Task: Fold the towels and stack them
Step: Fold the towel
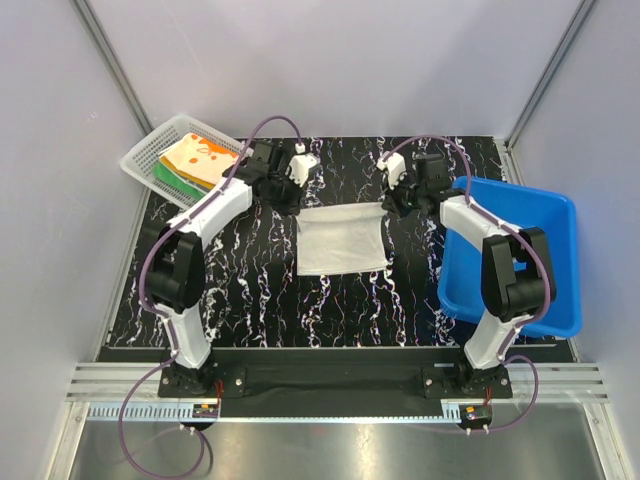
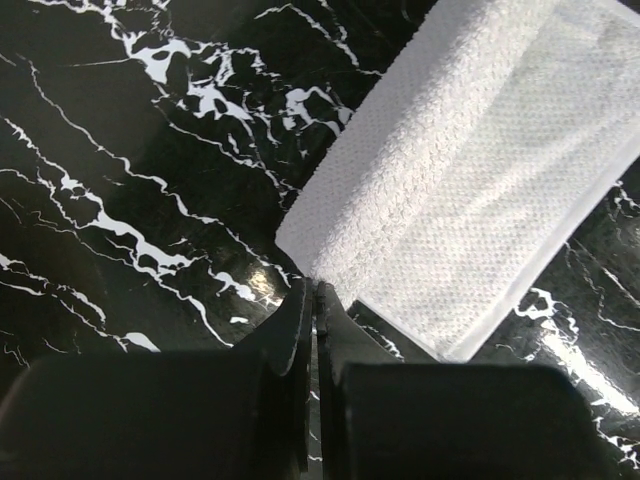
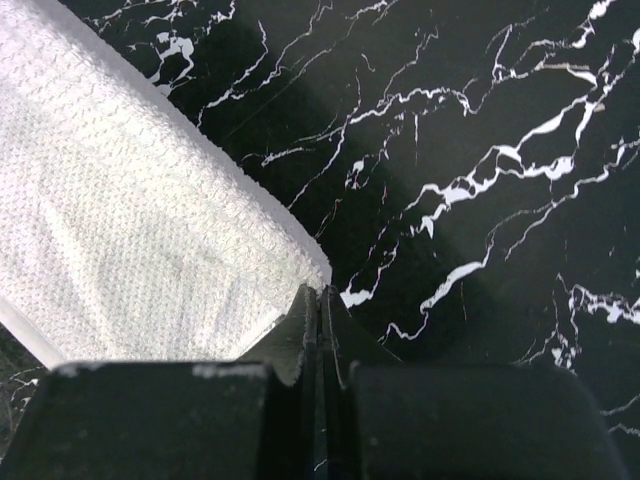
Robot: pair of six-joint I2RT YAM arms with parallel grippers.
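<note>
Pinching the towel [image 1: 342, 242] by its far corners, left gripper [image 2: 313, 290] and right gripper [image 3: 321, 292] both clamped shut, I hold its edge taut between them for an even fold.

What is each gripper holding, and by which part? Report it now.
The white towel: the left gripper pinches its far left corner and the right gripper its far right corner, both with jaws shut.

Left arm [image 1: 215, 213], right arm [image 1: 466, 214] stretched forward, jaws pinched shut
</note>
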